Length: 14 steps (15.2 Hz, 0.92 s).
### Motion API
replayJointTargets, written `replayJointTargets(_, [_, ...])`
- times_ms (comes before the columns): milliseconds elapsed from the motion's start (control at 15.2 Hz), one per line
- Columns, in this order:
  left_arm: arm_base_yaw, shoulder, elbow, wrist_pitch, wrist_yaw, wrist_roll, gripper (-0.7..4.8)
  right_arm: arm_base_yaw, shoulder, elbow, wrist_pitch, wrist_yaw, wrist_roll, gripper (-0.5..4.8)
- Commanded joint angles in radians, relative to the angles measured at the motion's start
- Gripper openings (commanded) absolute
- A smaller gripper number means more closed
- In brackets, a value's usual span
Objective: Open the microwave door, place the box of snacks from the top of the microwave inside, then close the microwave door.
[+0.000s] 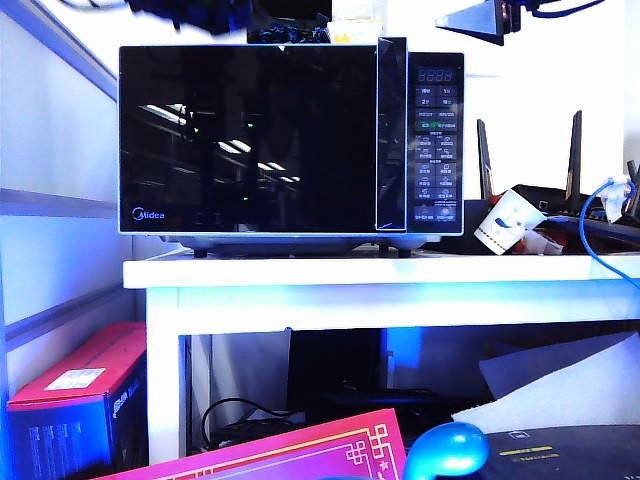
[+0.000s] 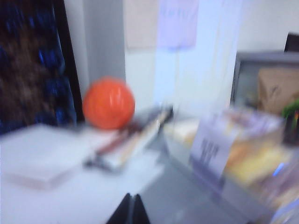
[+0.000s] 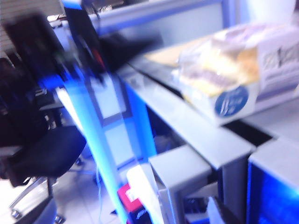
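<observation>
A pink box sits at the lower left, under the white desk. On the desk stands the microwave, its microwave door shut. The box of snacks lies on top. Left gripper: fingertips together, empty. Right gripper: cannot tell.

The microwave stood on a white table, its microwave door shut and glossy black. A tipped paper cup lay beside it at right. Below, a red box rested on the floor. The left gripper was closed and empty; the right gripper could not be clearly made out.
</observation>
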Motion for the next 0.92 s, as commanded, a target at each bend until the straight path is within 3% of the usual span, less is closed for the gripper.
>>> replayJointTargets(66, [0.0,-0.057,0.004,0.025,0.0,-0.003,-0.06,0.011,0.009,0.003,-0.067,-0.005,-0.092,3.99])
replayJointTargets(591, [0.0,-0.111,0.004,-0.058,-0.049,-0.015,-0.06,0.042,0.091,0.003,-0.069,-0.086,-0.132,3.95])
replayJointTargets(919, [0.0,-0.121,0.004,-0.076,-0.048,-0.014,-0.06,0.07,0.09,0.003,-0.051,-0.172,-0.069,3.75])
